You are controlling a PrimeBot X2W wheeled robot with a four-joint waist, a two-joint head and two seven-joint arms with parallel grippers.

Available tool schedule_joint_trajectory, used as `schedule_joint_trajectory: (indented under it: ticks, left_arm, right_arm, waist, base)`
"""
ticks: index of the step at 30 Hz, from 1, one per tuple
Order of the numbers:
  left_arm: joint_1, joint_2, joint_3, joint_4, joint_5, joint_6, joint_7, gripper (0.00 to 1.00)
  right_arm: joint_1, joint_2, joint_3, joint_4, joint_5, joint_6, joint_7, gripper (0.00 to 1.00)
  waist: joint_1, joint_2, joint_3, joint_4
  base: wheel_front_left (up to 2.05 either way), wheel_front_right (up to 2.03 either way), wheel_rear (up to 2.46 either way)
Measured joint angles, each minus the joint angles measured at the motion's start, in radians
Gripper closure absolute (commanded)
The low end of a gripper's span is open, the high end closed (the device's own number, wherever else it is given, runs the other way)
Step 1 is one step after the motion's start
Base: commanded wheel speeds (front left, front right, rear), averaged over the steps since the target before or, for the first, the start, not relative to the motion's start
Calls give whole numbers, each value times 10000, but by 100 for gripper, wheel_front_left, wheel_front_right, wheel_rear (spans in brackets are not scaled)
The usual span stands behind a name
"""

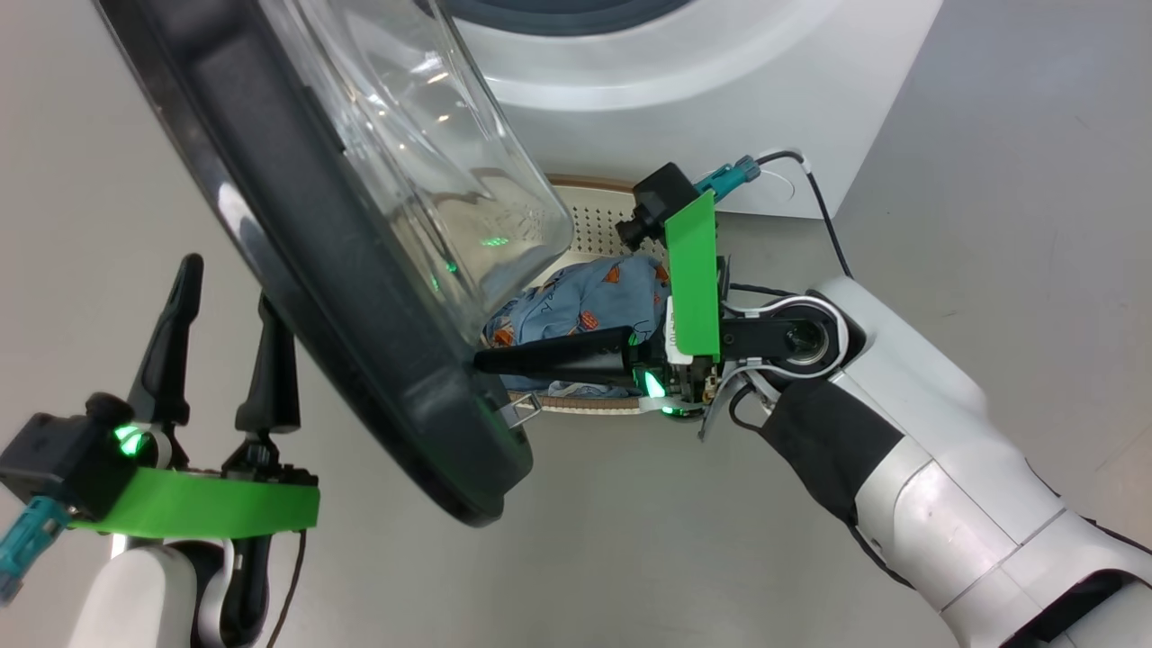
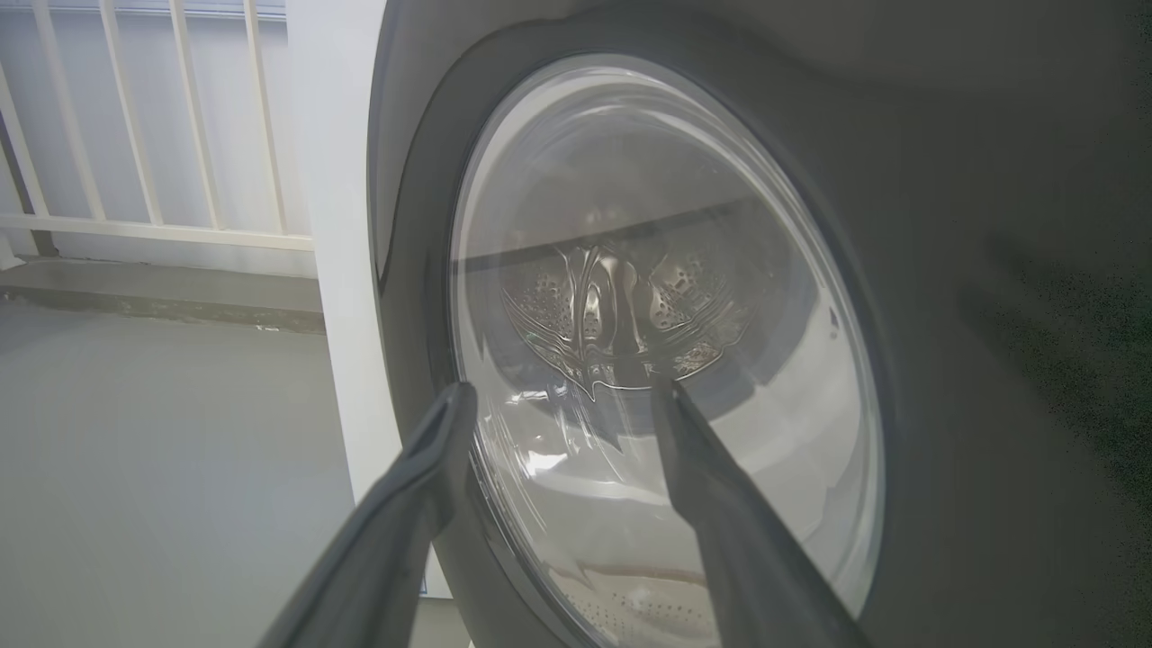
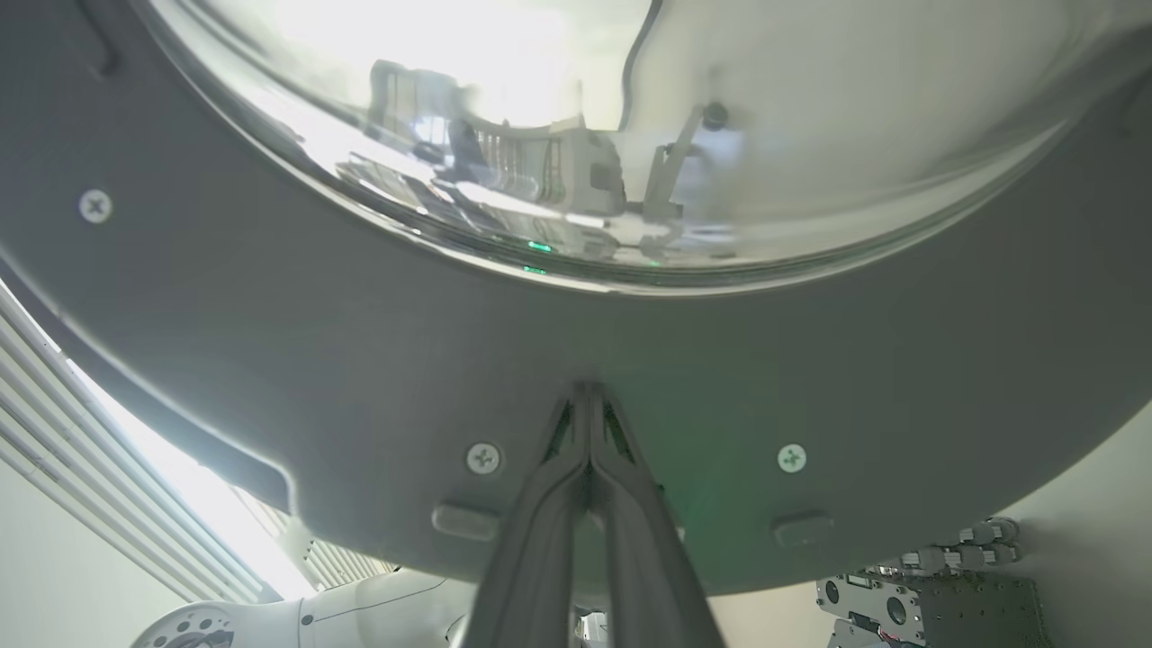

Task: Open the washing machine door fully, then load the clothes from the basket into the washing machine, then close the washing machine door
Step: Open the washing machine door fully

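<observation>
The washing machine door (image 1: pixel 297 270) stands partly swung out from the white washing machine (image 1: pixel 702 81), its black rim and clear glass bowl crossing the head view. My right gripper (image 1: pixel 481 362) is shut with nothing in it, and its tips touch the door's dark inner rim (image 3: pixel 360 360) just below the glass; the shut right gripper (image 3: pixel 589 393) also shows in its own wrist view. Outside the door my left gripper (image 1: pixel 229 292) stands open and apart from it. In its wrist view the left gripper (image 2: pixel 558 396) faces the door's glass (image 2: pixel 648 270). The blue printed clothes (image 1: pixel 585 301) lie in the cream basket (image 1: pixel 594 225) behind the door.
Grey floor spreads around the machine. A white railing (image 2: pixel 135 135) stands beyond the machine's left side. The basket sits on the floor right in front of the machine, partly hidden by the door and my right wrist.
</observation>
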Motion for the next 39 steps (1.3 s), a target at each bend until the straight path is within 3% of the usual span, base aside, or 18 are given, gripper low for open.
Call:
schedule_joint_trajectory:
  ticks: [11,30,39]
  left_arm:
    - [59,-6,96,77,65,0,0,0]
    - [753,77,355,309,245,0,0,0]
    - [1203,82,410,380,314,0,0,0]
  right_arm:
    - [30,-228,568,-602,930,0,-560,100]
    - [1655,-2345,1304,-3033,2533,0,-2468,100]
    - [2306,-3001,1511,-4111,3149,0,-3398,100]
  waist:
    - [0,0,-69,-74]
    - [0,0,-1031,-480]
    - [0,0,-1469,-685]
  base:
    - [0,0,0]
    - [0,0,0]
    - [0,0,0]
